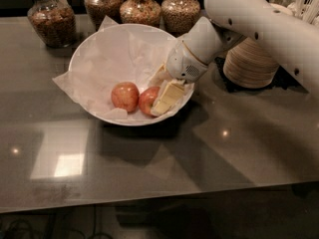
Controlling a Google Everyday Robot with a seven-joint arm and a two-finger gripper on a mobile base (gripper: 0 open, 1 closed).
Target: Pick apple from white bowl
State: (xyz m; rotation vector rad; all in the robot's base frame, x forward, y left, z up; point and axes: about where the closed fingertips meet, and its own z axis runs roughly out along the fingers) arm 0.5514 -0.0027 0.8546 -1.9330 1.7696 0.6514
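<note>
The white bowl [127, 122], wide and lined with crinkled white paper, stands at the back middle of the dark table. Two apples lie in its front part. The deeper red apple [146, 99] is on the right, and the paler pinkish-orange apple [124, 96] is to its left, touching or nearly touching it. My gripper [161, 88] reaches down into the bowl from the right, at the red apple's right side. It is open, with one cream finger [168, 97] in front covering the apple's right edge and the other behind. The apple rests in the bowl.
Several glass jars of grains [50, 16] line the back edge behind the bowl. A stack of small tan-and-white paper bowls [249, 61] stands just right of my arm. The white arm [259, 19] crosses the upper right. The table's front edge runs along the bottom.
</note>
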